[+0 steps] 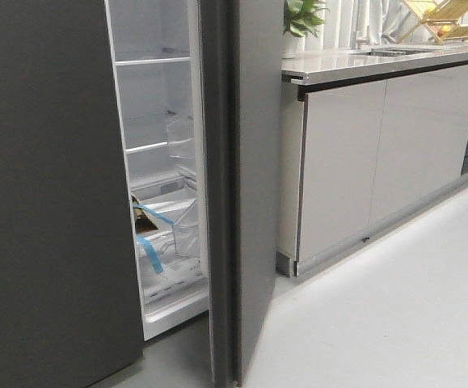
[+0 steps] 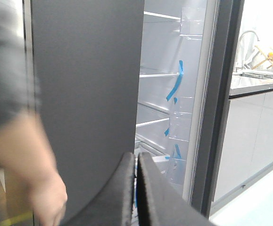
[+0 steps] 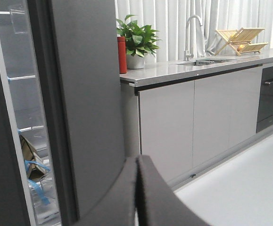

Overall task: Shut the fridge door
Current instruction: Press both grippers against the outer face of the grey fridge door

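Plainly, the fridge door [image 1: 246,186] stands upright, its long axis vertical from floor level to beyond the top of the front view; it is swung well open, its thick edge with the recessed groove turned toward the camera and its dark grey outer face angled toward the light grey cabinet doors [image 1: 379,162] on the right; it stands just beside the cabinet end, with a narrow gap between them. Behind it the white fridge interior [image 1: 157,121] shows shelves, clear bins, strips of blue tape [image 1: 149,252] and a brown cardboard piece [image 1: 145,220] low down; the fridge's other dark door [image 1: 48,194] on the left is shut. On the worktop [image 3: 183,69] stand a red bottle [image 3: 121,54], a potted plant [image 3: 136,40], a tap [image 3: 193,33] and a wooden dish rack [image 3: 242,40]. The left gripper [image 2: 136,188] has its two black pads pressed together, holding nothing; the right gripper [image 3: 137,188] likewise is closed and empty, near the door's outer face. A blurred person's hand [image 2: 46,193] hangs at the edge of the left wrist view.
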{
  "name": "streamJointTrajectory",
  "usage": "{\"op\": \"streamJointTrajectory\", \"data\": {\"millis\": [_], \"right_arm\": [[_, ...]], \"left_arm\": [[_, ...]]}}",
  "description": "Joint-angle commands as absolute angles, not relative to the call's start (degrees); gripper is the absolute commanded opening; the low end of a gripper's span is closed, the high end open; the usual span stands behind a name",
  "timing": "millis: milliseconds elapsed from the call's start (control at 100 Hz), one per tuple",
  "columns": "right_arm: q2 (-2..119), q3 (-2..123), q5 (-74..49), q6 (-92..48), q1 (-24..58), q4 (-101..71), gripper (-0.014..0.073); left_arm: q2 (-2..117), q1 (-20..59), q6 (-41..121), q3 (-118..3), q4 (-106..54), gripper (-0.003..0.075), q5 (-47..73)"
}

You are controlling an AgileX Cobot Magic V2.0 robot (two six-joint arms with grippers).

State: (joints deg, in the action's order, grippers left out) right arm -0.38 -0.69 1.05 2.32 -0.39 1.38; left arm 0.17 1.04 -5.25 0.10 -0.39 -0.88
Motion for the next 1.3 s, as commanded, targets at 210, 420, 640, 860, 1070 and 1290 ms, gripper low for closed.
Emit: {"op": "streamJointTrajectory", "data": {"millis": [210, 420, 640, 860, 1070, 1290], "right_arm": [[-1.1, -1.3, 5.5, 2.3, -0.7, 1.9, -0.0076], [-1.1, -1.3, 5.5, 2.3, -0.7, 1.9, -0.0076], [-1.1, -1.3, 5.5, 2.3, -0.7, 1.9, -0.0076], [-1.1, -1.3, 5.5, 2.3, -0.7, 1.9, -0.0076], [-1.1, -1.3, 5.5, 2.3, -0.7, 1.9, -0.0076], [-1.1, -1.3, 5.5, 2.3, -0.7, 1.9, -0.0076]], "left_arm": [[1.3, 1.3, -5.5, 1.7, -0.5, -0.0021, -5.3], [1.3, 1.3, -5.5, 1.7, -0.5, -0.0021, -5.3], [1.3, 1.3, -5.5, 1.7, -0.5, -0.0021, -5.3], [1.3, 1.3, -5.5, 1.7, -0.5, -0.0021, -5.3], [1.3, 1.3, -5.5, 1.7, -0.5, -0.0021, -5.3], [1.3, 1.3, -5.5, 1.7, -0.5, -0.0021, -5.3]]}}
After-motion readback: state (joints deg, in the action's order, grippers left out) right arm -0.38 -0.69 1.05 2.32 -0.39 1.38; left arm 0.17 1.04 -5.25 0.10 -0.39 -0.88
